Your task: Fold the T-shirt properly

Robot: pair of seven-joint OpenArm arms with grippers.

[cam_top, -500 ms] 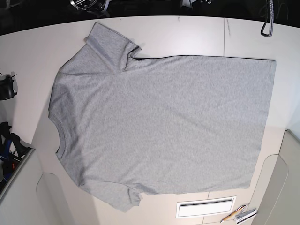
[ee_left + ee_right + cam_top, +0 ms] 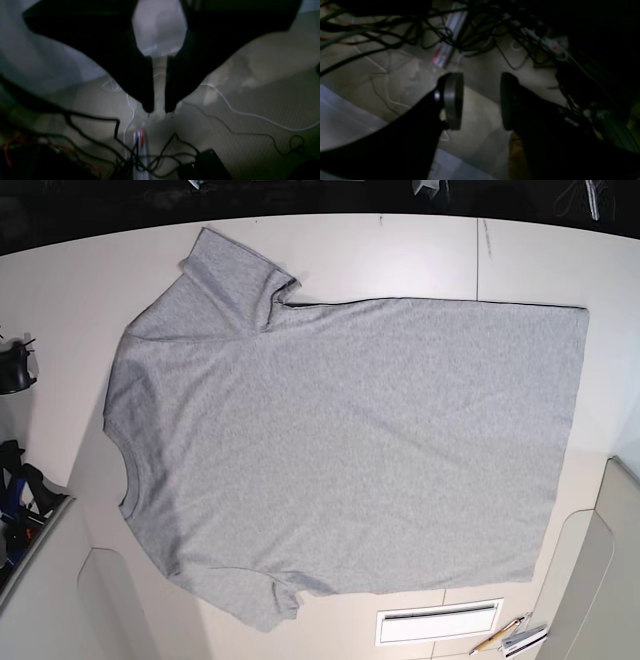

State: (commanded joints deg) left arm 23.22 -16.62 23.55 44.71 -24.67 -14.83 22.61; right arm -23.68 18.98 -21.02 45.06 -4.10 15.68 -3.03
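Pale tabletop (image 2: 380, 258) fills most of the base view, with darkness beyond its far edge; we take near as the bottom of that view. Nearest us, right of centre, we record a white rectangular frame (image 2: 438, 623), and to its right an orange pen-like item (image 2: 497, 636) beside a small silvery item (image 2: 524, 641). At near left we note dark and blue equipment (image 2: 22, 505).

Just beyond the frame we find the T-shirt (image 2: 350, 440), grey, spread broadly flat, plain face up. Its collar (image 2: 134, 470) points left and its hem (image 2: 567, 445) lies right. One sleeve (image 2: 248, 594) reaches towards us, the other (image 2: 238, 275) towards the far left, with folds near where it joins the body. Left of the shirt we see a black fitting (image 2: 15, 368).

Farther off, we log the finger states from the wrist views. Left gripper (image 2: 159, 85): fingers slightly parted, narrow gap, with floor (image 2: 250, 107) and a pale cable (image 2: 230, 106) behind. Right gripper (image 2: 482, 101): wider gap, floor between the fingers, dark cables (image 2: 472, 45) behind. We place the shirt on the tabletop, apart from both pairs of fingers.
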